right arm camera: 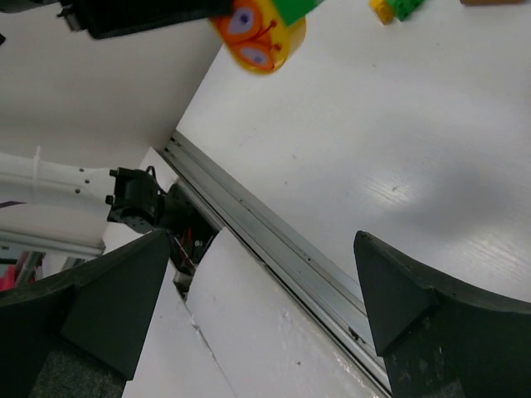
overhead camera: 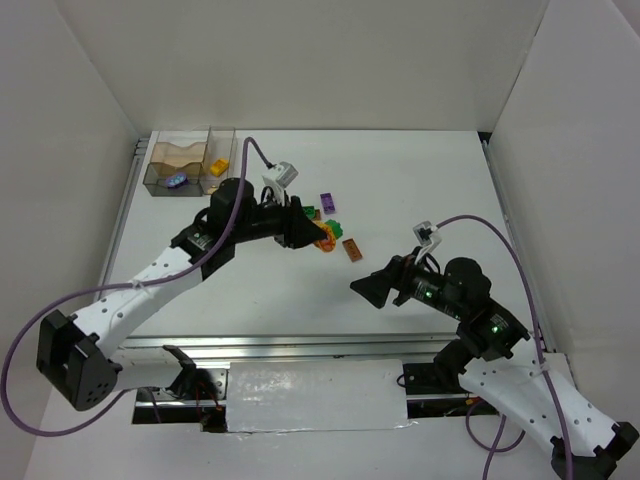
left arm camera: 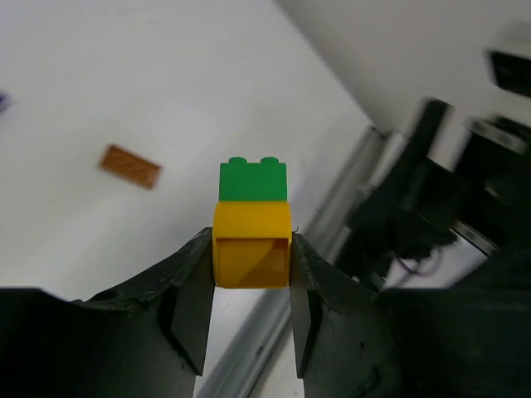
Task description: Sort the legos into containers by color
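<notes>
Your yellow brick (left arm camera: 252, 236), smooth and glossy, carries a studded green brick (left arm camera: 253, 181) on its far end. The left tool (left arm camera: 251, 253) clamps its flat sides, holding it clear of the white counter (left arm camera: 124, 75), apparently for carrying. The two colours are joined and probably need splitting. The containers (overhead camera: 190, 165) sit well behind this tool. The right tool (right arm camera: 259, 249) gapes wide, holding nothing.

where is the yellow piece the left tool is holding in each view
Top external: the yellow piece sits just left of centre, at the tip of the left tool.
Left wrist: dead centre, clamped between the fingers, with a green brick on top.
Right wrist: at the top edge, left of centre, printed face showing.
Shared landmark: the metal rail along the table's near edge.
</notes>
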Robot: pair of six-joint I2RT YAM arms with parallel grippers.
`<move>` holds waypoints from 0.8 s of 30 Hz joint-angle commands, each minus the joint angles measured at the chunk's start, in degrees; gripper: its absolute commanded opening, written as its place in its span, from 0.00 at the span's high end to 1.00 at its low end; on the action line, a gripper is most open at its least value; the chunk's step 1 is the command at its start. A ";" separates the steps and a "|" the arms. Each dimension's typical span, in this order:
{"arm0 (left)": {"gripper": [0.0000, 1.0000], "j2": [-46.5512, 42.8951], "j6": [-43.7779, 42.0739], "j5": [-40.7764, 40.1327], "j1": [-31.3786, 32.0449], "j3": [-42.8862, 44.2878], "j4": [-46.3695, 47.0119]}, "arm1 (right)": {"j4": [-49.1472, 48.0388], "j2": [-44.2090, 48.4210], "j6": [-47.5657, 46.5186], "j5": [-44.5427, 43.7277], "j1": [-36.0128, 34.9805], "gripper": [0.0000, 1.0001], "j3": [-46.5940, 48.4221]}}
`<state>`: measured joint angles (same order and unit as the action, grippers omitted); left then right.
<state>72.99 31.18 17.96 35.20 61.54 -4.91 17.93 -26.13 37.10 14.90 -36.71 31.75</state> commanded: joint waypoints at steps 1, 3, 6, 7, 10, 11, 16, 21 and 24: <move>1.00 -2.67 -3.42 27.46 -0.48 -4.83 9.02 | -4.92 -1.99 -3.61 3.55 0.50 0.00 4.11; 1.00 -6.18 -1.83 32.64 -0.48 -8.43 15.15 | -7.73 -2.35 -5.27 9.75 0.50 0.00 4.55; 1.00 -9.61 2.64 38.09 -0.48 -11.34 22.36 | -10.11 -2.70 -7.39 19.98 0.41 0.00 6.56; 1.00 -10.14 3.70 39.42 -0.48 -11.87 24.05 | -10.11 -2.61 -7.74 20.69 0.41 0.00 7.01; 1.00 -11.90 8.36 43.56 -0.13 -14.60 32.21 | -8.54 -1.56 -8.62 20.26 0.50 0.01 8.15; 1.00 -12.08 8.81 43.74 0.04 -14.95 33.11 | -8.27 -1.73 -8.97 20.61 0.50 0.01 8.50; 1.00 -11.38 11.27 45.24 1.01 -16.10 36.90 | -11.94 -5.33 -6.70 25.88 0.32 0.05 8.07; 1.00 -10.07 9.07 44.27 1.80 -14.78 32.77 | -16.87 -8.05 -4.32 28.34 0.50 0.12 7.19; 1.00 -9.27 8.72 44.09 1.98 -14.17 31.80 | -17.76 -9.02 -3.53 29.67 0.23 0.17 7.28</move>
<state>63.11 40.75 60.40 36.82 45.43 24.75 5.28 -34.54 32.32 41.56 -36.45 38.35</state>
